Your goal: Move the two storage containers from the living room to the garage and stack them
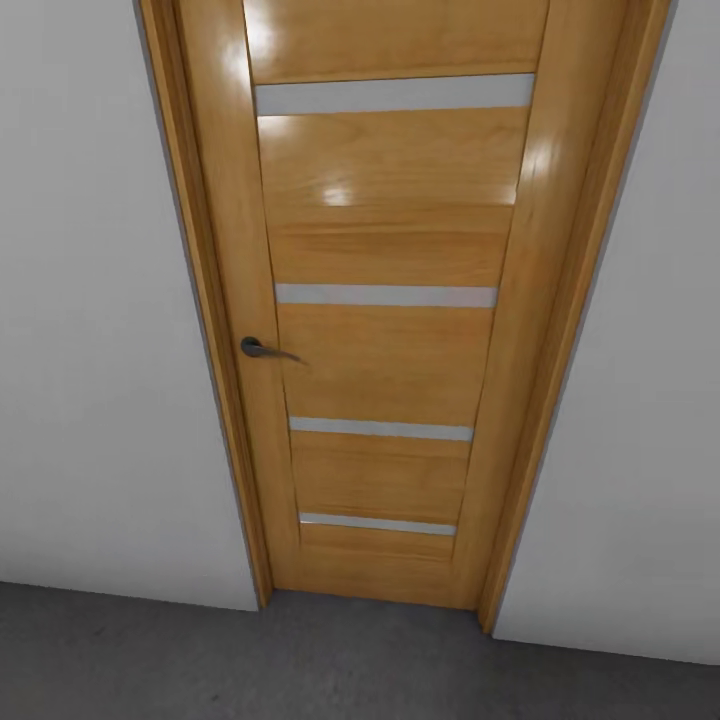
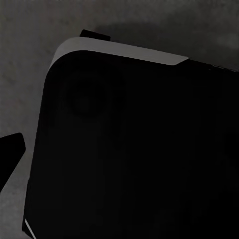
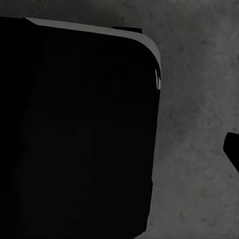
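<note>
The two storage containers are out of view. In the head view I face a closed wooden door point(image 1: 385, 300) set in a pale grey wall point(image 1: 100, 350) of the garage, with the dark grey floor point(image 1: 300, 665) along the bottom. The left wrist view looks down on the robot's black base point(image 2: 134, 149) over the rough grey floor point(image 2: 30, 50), and one dark fingertip point(image 2: 11, 149) pokes in at the edge. The right wrist view shows the same black base point(image 3: 74, 134), grey floor point(image 3: 194, 124) and one dark fingertip point(image 3: 232, 149).
The door has a dark lever handle point(image 1: 262, 349) on its left side and several frosted horizontal strips point(image 1: 385, 295). Its wooden frame point(image 1: 560, 350) meets pale wall point(image 1: 640, 450) on the right. A strip of floor lies between me and the door.
</note>
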